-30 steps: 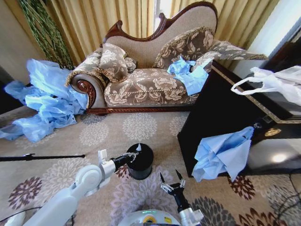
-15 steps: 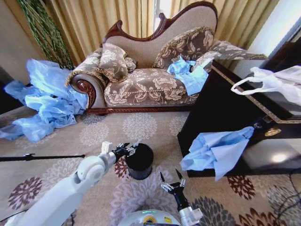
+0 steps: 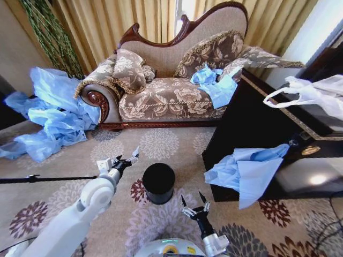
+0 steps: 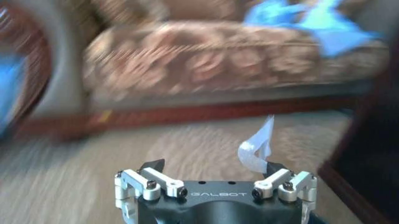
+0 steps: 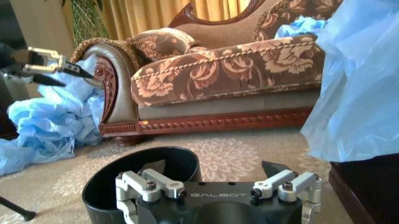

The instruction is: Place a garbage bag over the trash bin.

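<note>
the trash bin (image 3: 158,182) stands bare on the carpet (image 3: 161,144), the garbage bag (image 3: 247,171) draped off the dark cabinet (image 3: 252,115) nearby, so both the left gripper (image 3: 125,159) and right gripper (image 3: 194,205) hang spread apart, empty but for a scrap of pale plastic clinging to the left one.

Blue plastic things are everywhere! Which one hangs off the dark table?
The garbage bag draped over the black table's front edge, beside the trash bin. The others lie on the sofa and the floor.

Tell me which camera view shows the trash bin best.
The head view: the whole trash bin stands unlined on the carpet, between the left gripper and right gripper. The right wrist view shows just its rim and open mouth.
</note>
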`<state>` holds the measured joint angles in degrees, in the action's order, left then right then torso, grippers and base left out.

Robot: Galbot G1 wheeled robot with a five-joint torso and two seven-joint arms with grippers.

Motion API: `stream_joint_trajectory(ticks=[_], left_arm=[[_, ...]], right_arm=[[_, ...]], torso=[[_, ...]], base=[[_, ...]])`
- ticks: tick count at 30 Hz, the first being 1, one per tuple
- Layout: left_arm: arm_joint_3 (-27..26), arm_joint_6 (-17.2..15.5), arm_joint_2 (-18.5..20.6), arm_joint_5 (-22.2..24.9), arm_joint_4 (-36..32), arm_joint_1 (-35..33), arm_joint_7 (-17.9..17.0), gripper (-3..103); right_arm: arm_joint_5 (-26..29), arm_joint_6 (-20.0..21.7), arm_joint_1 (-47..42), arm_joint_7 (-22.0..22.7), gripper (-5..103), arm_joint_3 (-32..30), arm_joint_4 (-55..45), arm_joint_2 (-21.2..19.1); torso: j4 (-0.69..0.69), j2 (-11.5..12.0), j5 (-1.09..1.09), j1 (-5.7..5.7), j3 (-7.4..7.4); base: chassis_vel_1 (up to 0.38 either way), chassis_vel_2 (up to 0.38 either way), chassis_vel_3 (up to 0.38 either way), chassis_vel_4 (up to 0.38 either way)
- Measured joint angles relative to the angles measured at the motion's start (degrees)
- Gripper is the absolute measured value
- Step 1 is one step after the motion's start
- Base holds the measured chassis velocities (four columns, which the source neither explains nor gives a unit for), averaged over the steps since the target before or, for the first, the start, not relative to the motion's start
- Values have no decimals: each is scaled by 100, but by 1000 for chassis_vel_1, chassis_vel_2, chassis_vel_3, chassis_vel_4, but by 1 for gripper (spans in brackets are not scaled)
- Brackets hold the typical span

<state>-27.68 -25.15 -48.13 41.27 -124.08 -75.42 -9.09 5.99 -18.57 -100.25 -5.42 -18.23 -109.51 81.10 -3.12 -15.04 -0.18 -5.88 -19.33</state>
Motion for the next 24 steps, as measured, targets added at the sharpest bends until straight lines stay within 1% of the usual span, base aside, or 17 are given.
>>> stream_joint_trajectory(ticks=[1,2,3,4,5,6,7,9,10,12,15,16,19,20,22,23,24], left_arm=[[-5,477,35,-229,210,2,825,100],[2,733,52,-95,332,24,1333,100],[62,928,73,411,452,74,1831,100],[62,928,73,411,452,74,1831,100],[148,963,74,912,506,112,2004,100],[281,886,40,1628,560,164,2023,100],[281,886,40,1628,560,164,2023,100],[617,669,-101,2514,669,343,1810,100],[816,573,-180,2683,730,442,1737,100],[1027,502,-254,2773,789,553,1674,100],[2246,316,-758,3178,1165,1291,1438,100],[2246,316,-758,3178,1165,1291,1438,100],[3219,175,-1519,3494,1881,2190,1216,100],[3219,175,-1519,3494,1881,2190,1216,100],[3703,129,-2013,3617,2522,2680,986,100],[3703,129,-2013,3617,2522,2680,986,100],[3935,115,-2258,3689,2883,2908,826,100]], right_arm=[[-9,-2,-24,2,100,-39,-13,9],[-14,-6,-36,3,100,-59,-19,11],[-20,-17,-42,3,100,-74,-20,12],[-20,-17,-42,3,100,-74,-20,12],[-25,-28,-40,1,100,-82,-16,12],[-27,-32,-20,-2,100,-74,6,5],[-27,-32,-20,-2,100,-74,6,5],[-41,-41,11,-4,100,-45,48,9],[-51,-43,12,-7,100,-40,61,15],[-57,-44,12,-7,100,-42,71,19],[-69,-59,22,-7,100,-73,151,41],[-69,-59,22,-7,100,-73,151,41],[-55,-73,75,-6,100,-174,254,63],[-55,-73,75,-6,100,-174,254,63],[-10,-74,133,-3,100,-217,301,69],[-10,-74,133,-3,100,-217,301,69],[16,-74,173,1,100,-232,322,69]], torso=[[-5,0,-5,0,0],[-6,0,-6,-1,0],[-6,0,-2,-1,0],[-6,0,-2,-1,0],[-6,0,-1,0,0],[-7,0,-1,0,0],[-7,0,-1,0,0],[-3,0,0,0,0],[-2,0,-2,0,-1],[-3,0,-4,0,-1],[-5,0,-3,0,-1],[-5,0,-3,0,-1],[-7,0,0,0,0],[-7,0,0,0,0],[-6,0,1,-1,-1],[-6,0,1,-1,-1],[-6,1,1,-1,-1]], base=[[0,0,0,0],[0,0,0,0],[0,0,0,0],[0,0,0,0],[0,0,0,0],[0,0,0,0],[0,0,0,0],[0,0,0,0],[0,0,0,0],[0,0,0,0],[0,0,0,0],[0,0,0,0],[0,0,0,0],[0,0,0,0],[0,0,0,0],[0,0,0,0],[0,0,0,0]])
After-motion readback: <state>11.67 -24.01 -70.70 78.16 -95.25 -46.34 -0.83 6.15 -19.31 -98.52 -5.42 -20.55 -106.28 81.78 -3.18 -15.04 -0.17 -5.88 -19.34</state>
